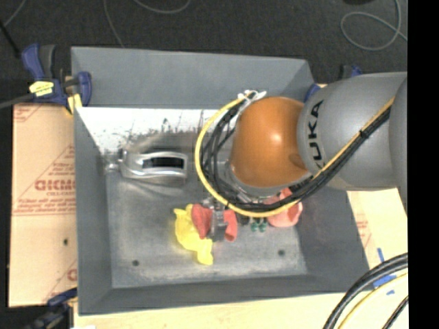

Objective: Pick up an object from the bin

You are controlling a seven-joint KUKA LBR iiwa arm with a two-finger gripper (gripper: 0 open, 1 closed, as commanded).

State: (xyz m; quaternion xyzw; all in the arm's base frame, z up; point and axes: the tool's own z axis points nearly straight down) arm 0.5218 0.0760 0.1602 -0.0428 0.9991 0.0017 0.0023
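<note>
My gripper (219,225) is low in the middle of the bin, just under the arm's orange cover. It sits right beside a yellow soft toy (188,237) lying on the bin floor to its left. A red piece (202,219) lies against the gripper's left side on top of the yellow toy, and another red piece (231,227) shows on its right. A pink-red thing (287,212) lies to the right, half hidden under the arm. A small dark green thing (258,227) sits between the gripper and the pink one.
A silver metal tool (154,164) with a dark slot lies along the back left of the bin, near the sloping wall. The arm and its cables cover the bin's right middle.
</note>
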